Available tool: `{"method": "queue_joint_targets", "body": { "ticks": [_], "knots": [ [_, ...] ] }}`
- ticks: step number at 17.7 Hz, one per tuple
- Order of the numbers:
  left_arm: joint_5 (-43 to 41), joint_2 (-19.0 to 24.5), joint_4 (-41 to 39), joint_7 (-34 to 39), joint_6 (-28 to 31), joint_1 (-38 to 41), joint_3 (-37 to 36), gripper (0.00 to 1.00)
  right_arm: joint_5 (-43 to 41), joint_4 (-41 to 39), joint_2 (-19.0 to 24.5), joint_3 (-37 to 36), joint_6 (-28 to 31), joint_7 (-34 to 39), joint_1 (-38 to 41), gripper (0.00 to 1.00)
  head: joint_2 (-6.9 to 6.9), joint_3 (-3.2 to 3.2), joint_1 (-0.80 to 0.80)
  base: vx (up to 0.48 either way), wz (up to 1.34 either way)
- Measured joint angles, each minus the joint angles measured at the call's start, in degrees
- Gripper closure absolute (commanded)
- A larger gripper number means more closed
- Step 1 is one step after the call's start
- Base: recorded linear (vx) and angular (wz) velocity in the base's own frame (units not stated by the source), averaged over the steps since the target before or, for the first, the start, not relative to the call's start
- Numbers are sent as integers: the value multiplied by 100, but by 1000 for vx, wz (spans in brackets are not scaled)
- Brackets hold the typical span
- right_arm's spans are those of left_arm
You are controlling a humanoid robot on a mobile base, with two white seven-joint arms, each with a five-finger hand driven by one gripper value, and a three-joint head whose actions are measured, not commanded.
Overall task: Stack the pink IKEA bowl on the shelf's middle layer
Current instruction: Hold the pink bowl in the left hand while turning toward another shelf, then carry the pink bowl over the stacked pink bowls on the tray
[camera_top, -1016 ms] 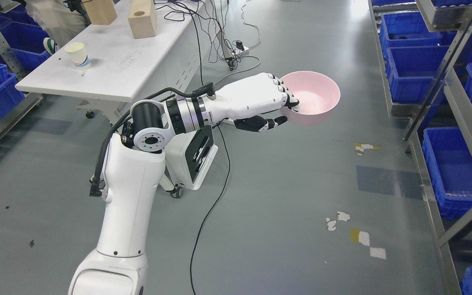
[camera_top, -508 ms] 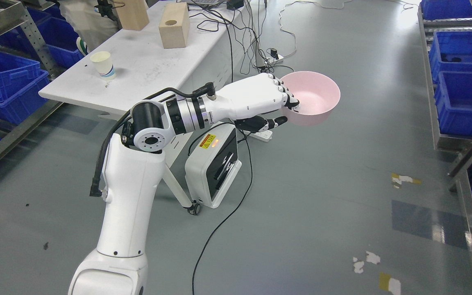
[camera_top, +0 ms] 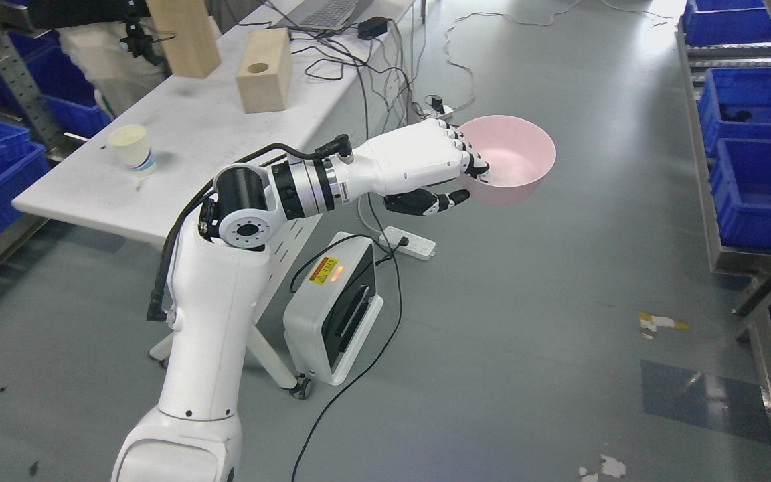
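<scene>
Now the carry: left robot hand (camera_top: 449, 171) pinches the pink IKEA bowl (camera_top: 516, 161) at its rim, mid-frame above the floor.
Next, I'd judge, comes facing the shelf rack (camera_top: 760, 221) at right and finding its middle layer.

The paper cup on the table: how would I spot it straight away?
Find the long white table at upper left. Near its front left corner stands the paper cup, upright and alone. Unlike the two wooden blocks farther back, it is small, round, cream, with a blue band.
</scene>
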Motion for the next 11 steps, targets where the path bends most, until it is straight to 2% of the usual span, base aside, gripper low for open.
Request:
{"method": "queue_joint_targets", "body": {
  "ticks": [4, 11],
  "knots": [
    [0, 0, 3, 1, 0, -3, -7, 99, 0, 0, 0, 0, 0, -31, 2, 0, 0, 0, 0, 214, -937],
    [-3, 0, 14, 10, 0, -264, 31, 99, 0, 0, 0, 0, 0, -48, 7, 0, 0, 0, 0, 99, -1409]
  ]
}}
